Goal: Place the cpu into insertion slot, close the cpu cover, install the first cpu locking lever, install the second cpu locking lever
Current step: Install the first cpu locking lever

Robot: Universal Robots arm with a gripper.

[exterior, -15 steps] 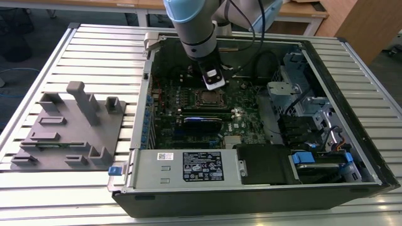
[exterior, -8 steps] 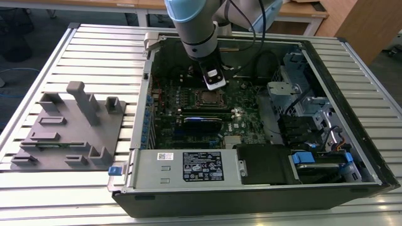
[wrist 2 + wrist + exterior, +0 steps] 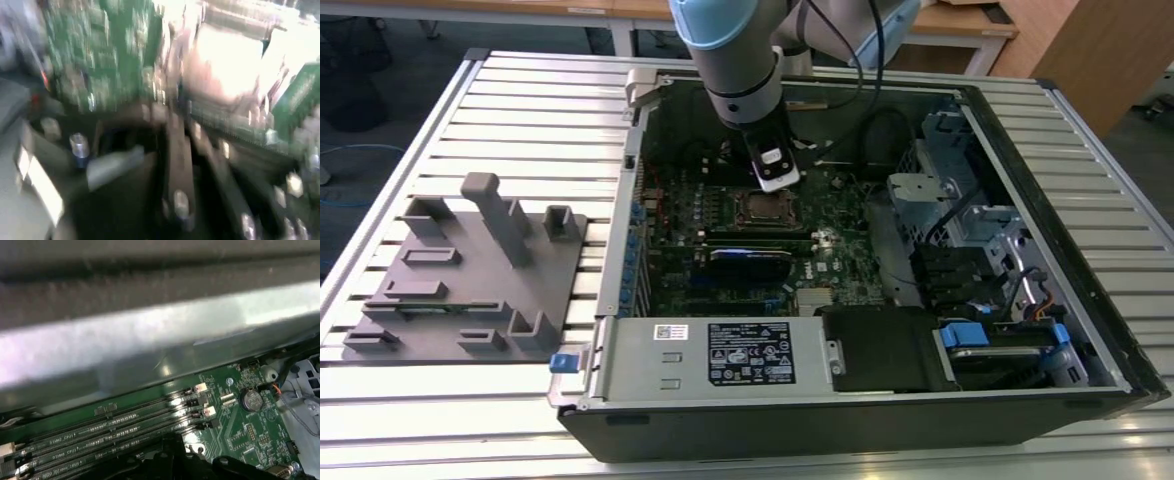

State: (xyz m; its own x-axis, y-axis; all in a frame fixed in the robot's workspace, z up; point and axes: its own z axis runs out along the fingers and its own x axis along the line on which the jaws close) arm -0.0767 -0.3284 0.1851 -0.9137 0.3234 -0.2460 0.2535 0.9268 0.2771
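One small square socket, the insertion slot [image 3: 762, 207], sits on the green motherboard [image 3: 720, 250] near the middle of the open computer case [image 3: 1067, 330] in the exterior view, with a grey square, seemingly the cpu, lying in its silvery rim. Whether the cpu cover is folded down over it I cannot tell. Just at twelve o'clock of the slot hangs the gripper [image 3: 775, 172], its pale tip close above the socket's far edge; its claw is shut on nothing. Judging from this, the work is at the socket, so a good move keeps the tip square to the rim and presses gently, clear of the memory slots [image 3: 115, 427] seen in the first wrist view. At nine o'clock, well apart, a grey fixture [image 3: 460, 280] rests on the slatted table [image 3: 520, 100].
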